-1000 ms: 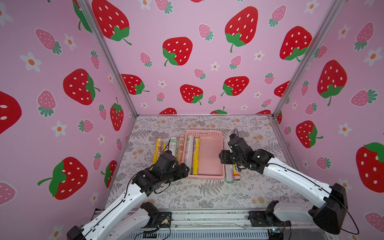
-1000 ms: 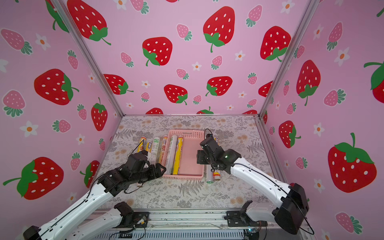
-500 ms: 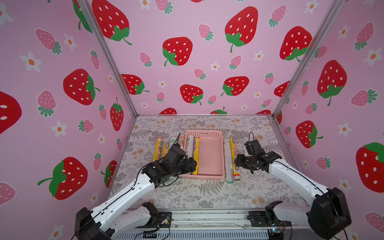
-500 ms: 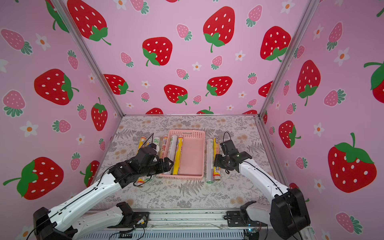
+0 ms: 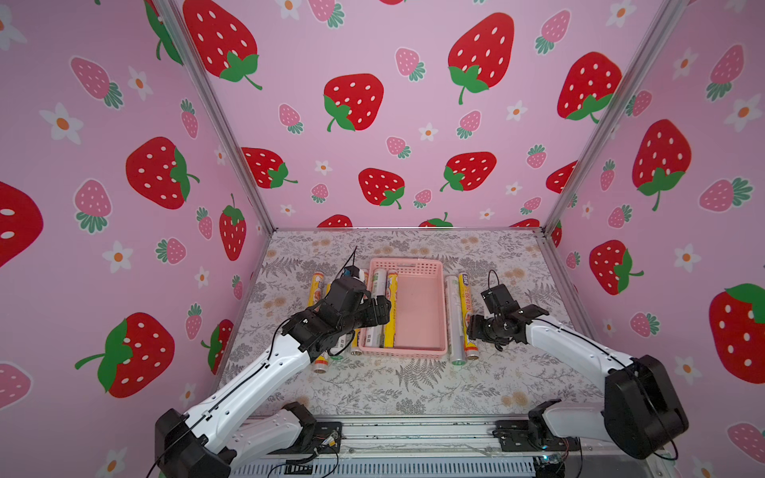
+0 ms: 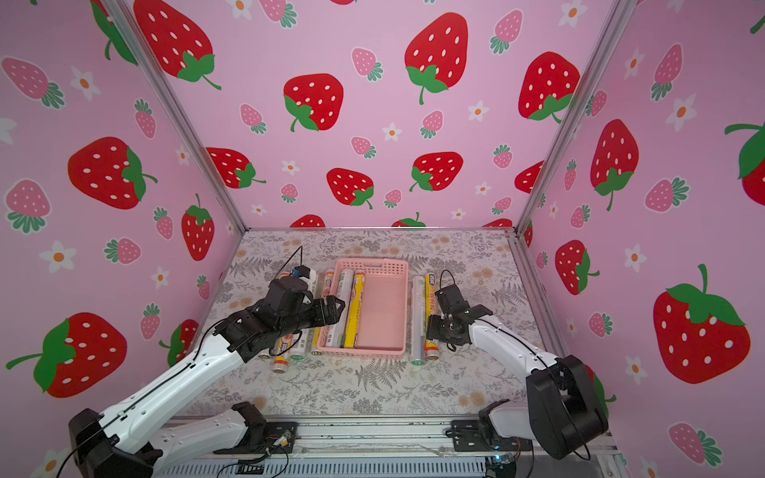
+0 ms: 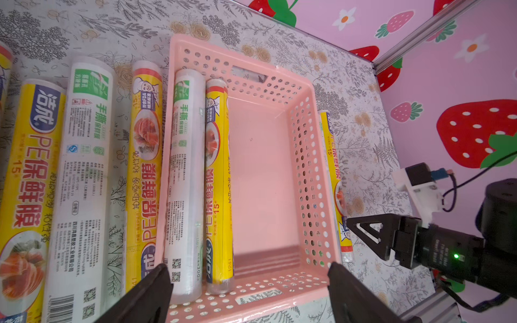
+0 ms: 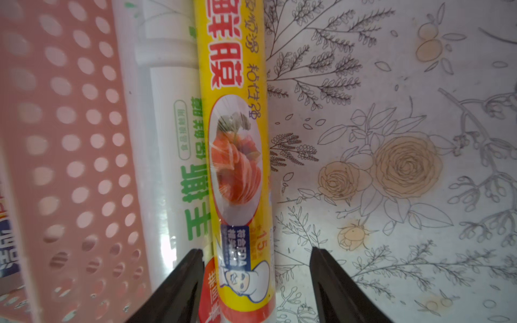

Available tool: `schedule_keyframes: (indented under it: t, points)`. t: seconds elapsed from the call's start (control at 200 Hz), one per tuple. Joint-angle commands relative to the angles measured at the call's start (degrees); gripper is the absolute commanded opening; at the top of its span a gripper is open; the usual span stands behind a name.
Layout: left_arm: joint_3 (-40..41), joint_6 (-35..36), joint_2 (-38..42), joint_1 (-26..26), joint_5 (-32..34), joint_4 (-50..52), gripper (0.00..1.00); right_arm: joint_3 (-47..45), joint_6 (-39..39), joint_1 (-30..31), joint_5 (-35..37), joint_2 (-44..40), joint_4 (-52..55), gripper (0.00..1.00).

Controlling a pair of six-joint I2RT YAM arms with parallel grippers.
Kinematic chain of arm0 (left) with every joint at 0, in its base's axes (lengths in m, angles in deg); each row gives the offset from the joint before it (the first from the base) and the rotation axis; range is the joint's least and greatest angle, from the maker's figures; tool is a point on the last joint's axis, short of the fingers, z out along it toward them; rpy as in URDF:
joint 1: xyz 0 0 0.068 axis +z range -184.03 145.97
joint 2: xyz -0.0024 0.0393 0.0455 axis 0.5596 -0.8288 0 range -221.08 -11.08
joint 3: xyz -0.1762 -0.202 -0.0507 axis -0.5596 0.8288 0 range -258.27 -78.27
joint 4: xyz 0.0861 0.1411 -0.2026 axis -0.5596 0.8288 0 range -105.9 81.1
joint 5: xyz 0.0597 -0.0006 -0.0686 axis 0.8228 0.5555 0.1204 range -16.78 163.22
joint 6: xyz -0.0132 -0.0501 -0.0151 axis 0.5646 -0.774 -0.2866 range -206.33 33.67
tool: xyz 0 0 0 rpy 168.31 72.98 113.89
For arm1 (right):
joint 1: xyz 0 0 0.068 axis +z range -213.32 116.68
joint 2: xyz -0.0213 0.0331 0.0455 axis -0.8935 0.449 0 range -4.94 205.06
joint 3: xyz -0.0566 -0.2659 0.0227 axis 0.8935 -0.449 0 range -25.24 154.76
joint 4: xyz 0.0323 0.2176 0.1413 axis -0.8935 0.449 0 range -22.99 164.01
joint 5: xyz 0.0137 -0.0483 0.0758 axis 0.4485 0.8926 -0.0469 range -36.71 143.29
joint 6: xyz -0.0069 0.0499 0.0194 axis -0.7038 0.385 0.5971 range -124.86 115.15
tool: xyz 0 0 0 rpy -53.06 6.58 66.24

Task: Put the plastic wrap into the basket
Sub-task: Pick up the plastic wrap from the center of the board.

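While the left fingers spread wide over the shallow pink plastic basket holding a white plastic-wrap roll and a yellow roll, the right fingers stand apart astride a second yellow roll on the counter outside.

Bright, even, pink-tinted light, faint shadows, strawberry-print pink walls bowed by wide-angle distortion in both top views, shallow pink perforated plastic basket blurred, sheen on glossy yellow plastic-wrap roll.

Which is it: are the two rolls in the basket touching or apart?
Touching. Left wrist view: white roll and yellow roll lie side by side in the basket, no gap visible between them.
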Motion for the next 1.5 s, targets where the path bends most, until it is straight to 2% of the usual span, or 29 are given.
schedule_keyframes:
  t: [0.0,0.185,0.355,0.69,0.885,0.975,1.051,1.291,1.491]
  points:
    - [4.46,-0.8,1.97,0.13,1.44,-0.65,0.92,-0.47,-1.58,-0.13,1.3,0.45,-0.31,0.65]
    - [6.72,-1.87,5.07,0.28,3.48,0.12,0.92,-1.22,-1.45,-0.13,0.67,2.49,-1.98,0.65]
    - [6.0,-2.03,5.03,0.28,3.35,1.1,0.92,-1.05,-0.12,-0.13,2.92,4.96,-2.47,0.64]
    - [2.47,-1.86,-0.44,0.28,2.78,1.98,0.92,1.91,0.78,-0.31,5.41,11.37,-2.47,0.64]
    - [1.32,-0.75,-3.93,0.28,3.67,0.77,0.92,2.64,1.79,-0.62,6.27,13.03,-2.13,0.58]
    - [1.22,-0.84,-4.62,0.27,3.83,0.16,0.92,2.64,1.93,-0.73,7.89,12.16,-1.86,0.53]
    - [1.38,-1.51,-4.71,0.29,3.9,-0.44,0.91,3.19,1.93,-0.76,9.92,10.77,-0.67,0.43]
    - [0.47,-2.47,-4.35,0.24,2.44,-3.45,0.91,5.44,0.55,-0.9,15.81,2.03,3.81,0.3]
    - [-3.9,-1.16,-6.15,0.19,-2.31,-3.67,0.91,8.41,0.09,-0.86,15.39,-5.57,7.43,0.27]
